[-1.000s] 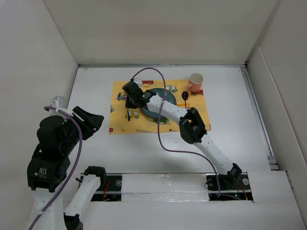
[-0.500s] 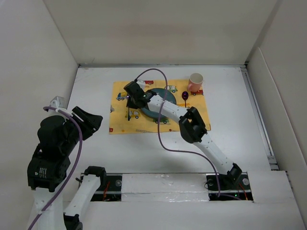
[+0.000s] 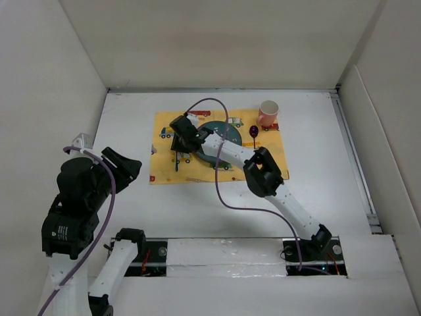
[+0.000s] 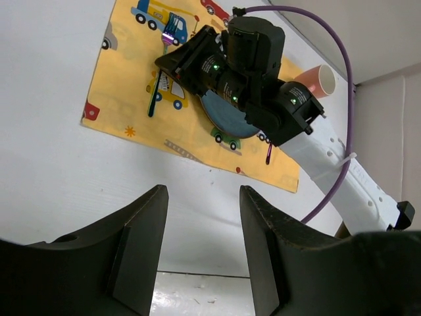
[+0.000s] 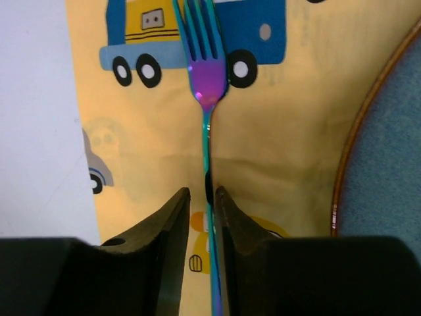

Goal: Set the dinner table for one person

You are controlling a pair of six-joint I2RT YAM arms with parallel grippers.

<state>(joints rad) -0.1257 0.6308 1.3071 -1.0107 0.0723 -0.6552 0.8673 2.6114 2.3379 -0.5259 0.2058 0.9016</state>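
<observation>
An iridescent fork [image 5: 208, 85] lies flat on the yellow car-print placemat [image 5: 276, 151], left of the blue plate [image 5: 388, 164]. My right gripper [image 5: 200, 192] is low over the fork's handle. Its jaws are narrowly apart, with the handle running between them against the right finger. In the top view the right gripper [image 3: 179, 146] covers the fork's upper part and the handle [image 3: 176, 161] shows below it. A purple spoon [image 3: 254, 133] lies right of the plate [image 3: 220, 131], and a pink cup [image 3: 268, 113] stands at the mat's far right corner. My left gripper [image 3: 122, 168] is open, empty and raised over the white dinner table [image 3: 125, 118].
The right arm [image 3: 263, 172] stretches diagonally across the placemat's near right part. A purple cable [image 3: 220, 191] loops over the plate and the table in front of the mat. White walls edge the table on the left, back and right.
My right gripper has come down slightly over the fork. The left arm has barely moved.
</observation>
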